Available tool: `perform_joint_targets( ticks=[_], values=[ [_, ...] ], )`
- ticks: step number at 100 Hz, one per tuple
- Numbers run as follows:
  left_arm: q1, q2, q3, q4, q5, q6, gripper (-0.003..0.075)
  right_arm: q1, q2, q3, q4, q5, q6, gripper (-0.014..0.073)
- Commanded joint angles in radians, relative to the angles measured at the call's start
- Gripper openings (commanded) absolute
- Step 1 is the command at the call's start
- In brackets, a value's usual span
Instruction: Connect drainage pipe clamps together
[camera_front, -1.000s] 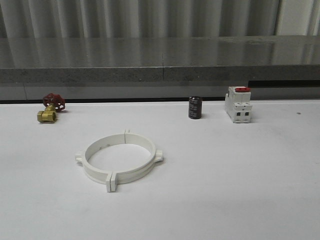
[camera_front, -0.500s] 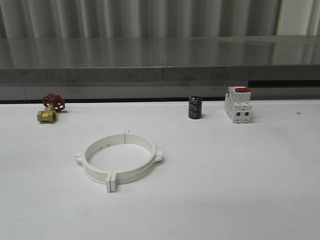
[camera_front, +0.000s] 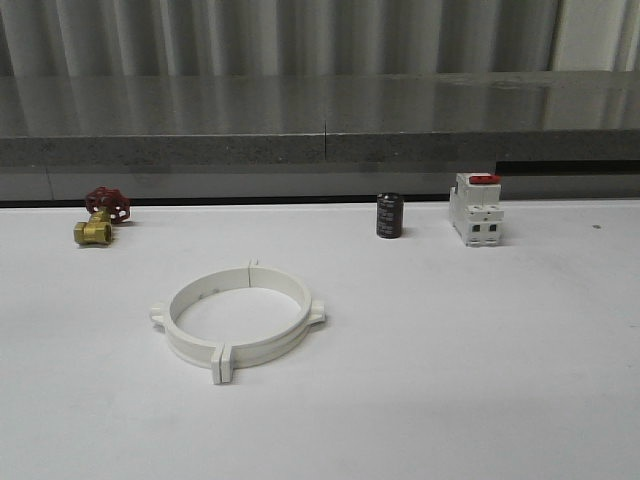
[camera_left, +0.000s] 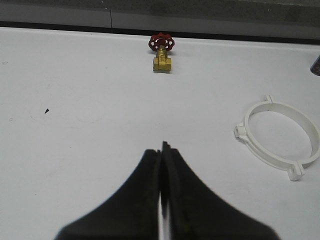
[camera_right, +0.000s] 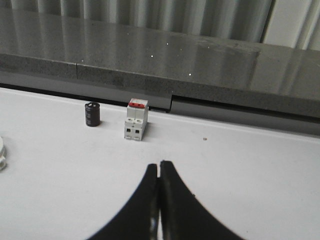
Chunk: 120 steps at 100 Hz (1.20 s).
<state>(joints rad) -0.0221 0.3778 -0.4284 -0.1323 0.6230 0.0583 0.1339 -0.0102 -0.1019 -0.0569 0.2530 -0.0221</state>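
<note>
The two white drainage pipe clamps (camera_front: 238, 321) lie on the white table, left of centre, joined end to end as one wide ring with flanges meeting at front and back. The same ring (camera_left: 280, 137) shows in the left wrist view, well off to the side of my left gripper (camera_left: 161, 148), which is shut with nothing between its black fingers. My right gripper (camera_right: 159, 165) is also shut and empty, hovering over bare table; a sliver of the ring (camera_right: 2, 152) sits at that view's edge.
A brass valve with a red handwheel (camera_front: 100, 215) stands at the back left. A black cylinder (camera_front: 390, 215) and a white boxy switch with a red top (camera_front: 476, 209) stand at the back right. A grey ledge (camera_front: 320, 120) runs behind the table.
</note>
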Motion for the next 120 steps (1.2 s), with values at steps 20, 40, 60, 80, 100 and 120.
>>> perform_joint_targets(
  ticks=[20,40,60,80,100,120],
  values=[
    [0.003,0.005,-0.026,-0.017,-0.069,0.001,-0.0021,-0.100,-0.019,0.052,0.010,-0.151,0.056,-0.0068],
    [0.003,0.005,-0.026,-0.017,-0.069,0.001,-0.0021,-0.127,-0.019,0.114,0.010,-0.280,0.081,-0.0068],
    [0.003,0.005,-0.026,-0.017,-0.069,0.001,-0.0021,-0.127,-0.019,0.112,0.010,-0.285,0.081,-0.0068],
    [0.003,0.005,-0.026,-0.017,-0.069,0.001,-0.0021,-0.127,-0.019,0.112,0.010,-0.284,0.081,-0.0068],
    [0.003,0.005,-0.026,-0.017,-0.069,0.001,-0.0021,-0.127,-0.019,0.112,0.010,-0.284,0.081,-0.0068],
    [0.003,0.005,-0.026,-0.017,-0.069,0.001,-0.0021,-0.127,-0.019,0.112,0.010,-0.284,0.081,-0.0068]
  ],
)
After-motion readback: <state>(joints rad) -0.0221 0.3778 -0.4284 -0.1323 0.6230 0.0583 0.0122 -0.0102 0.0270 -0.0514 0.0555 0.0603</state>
